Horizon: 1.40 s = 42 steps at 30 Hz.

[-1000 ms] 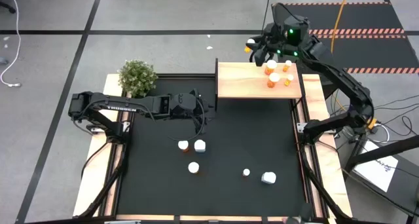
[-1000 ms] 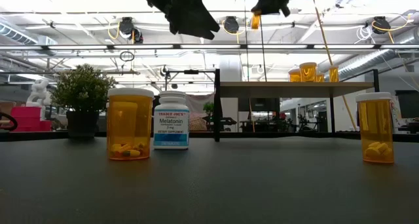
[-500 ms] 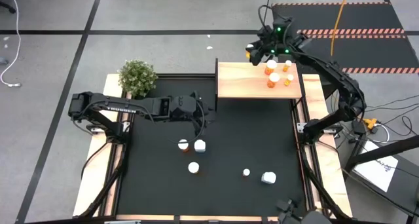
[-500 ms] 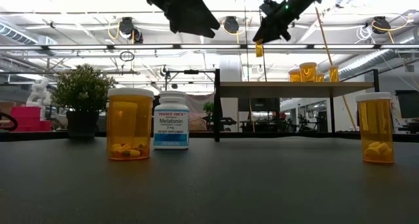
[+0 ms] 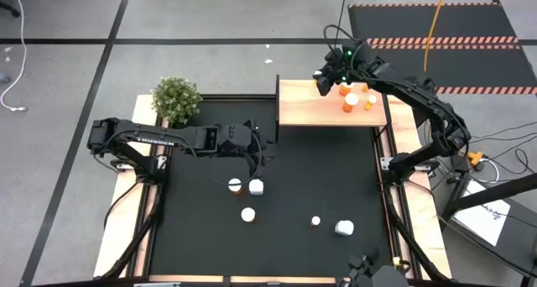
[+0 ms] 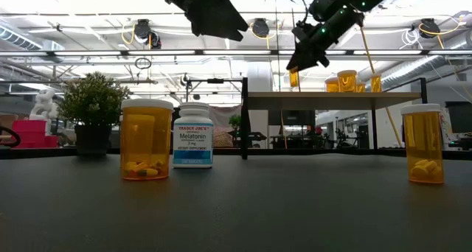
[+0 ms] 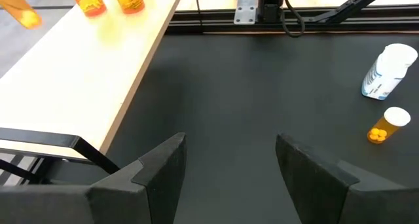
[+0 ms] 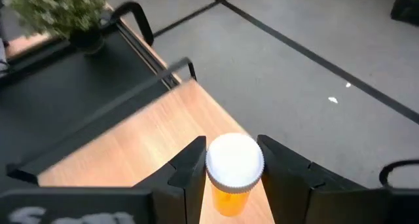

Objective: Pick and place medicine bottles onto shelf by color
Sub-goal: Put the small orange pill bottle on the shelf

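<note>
R tool (image 8: 229, 168) grips 1 amber bottle (image 8: 233, 171) over shelf (image 5: 310, 106); L tool (image 7: 226, 162) wide; 4 ambers (image 5: 354, 98) shelved.

Green potted plant (image 5: 176, 99) at far-left corner of tabletop (image 5: 302, 178), black mat surface. Wood side rails (image 5: 124, 211) along both edges. Orange cable (image 5: 433, 18) on floor behind, near striped black mat (image 5: 436, 23).
</note>
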### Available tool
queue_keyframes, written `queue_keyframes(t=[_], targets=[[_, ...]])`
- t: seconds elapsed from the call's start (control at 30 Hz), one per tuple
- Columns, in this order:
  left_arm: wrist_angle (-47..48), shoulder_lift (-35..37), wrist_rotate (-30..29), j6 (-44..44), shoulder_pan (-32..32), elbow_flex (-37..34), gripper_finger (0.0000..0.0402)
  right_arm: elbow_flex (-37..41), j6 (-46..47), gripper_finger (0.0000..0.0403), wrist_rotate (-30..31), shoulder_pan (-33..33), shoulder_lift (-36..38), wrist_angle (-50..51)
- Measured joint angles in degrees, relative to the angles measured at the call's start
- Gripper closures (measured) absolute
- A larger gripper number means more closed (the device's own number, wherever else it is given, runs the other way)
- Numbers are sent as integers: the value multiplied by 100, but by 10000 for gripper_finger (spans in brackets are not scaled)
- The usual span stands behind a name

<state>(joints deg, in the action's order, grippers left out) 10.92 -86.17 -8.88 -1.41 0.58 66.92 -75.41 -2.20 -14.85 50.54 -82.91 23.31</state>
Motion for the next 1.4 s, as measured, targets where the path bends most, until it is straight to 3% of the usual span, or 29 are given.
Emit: queue_keyframes(t=[0.53,1.0,1.4], targets=[[0,2,0,0,2,0,167,580,113,280,723,-2,0,-242],[-4,2,0,-24,2,1,167,998,-12,280,795,-2,427,-627],[-61,2,0,-23,2,2,167,1817,-137,280,913,-2,651,-1757]])
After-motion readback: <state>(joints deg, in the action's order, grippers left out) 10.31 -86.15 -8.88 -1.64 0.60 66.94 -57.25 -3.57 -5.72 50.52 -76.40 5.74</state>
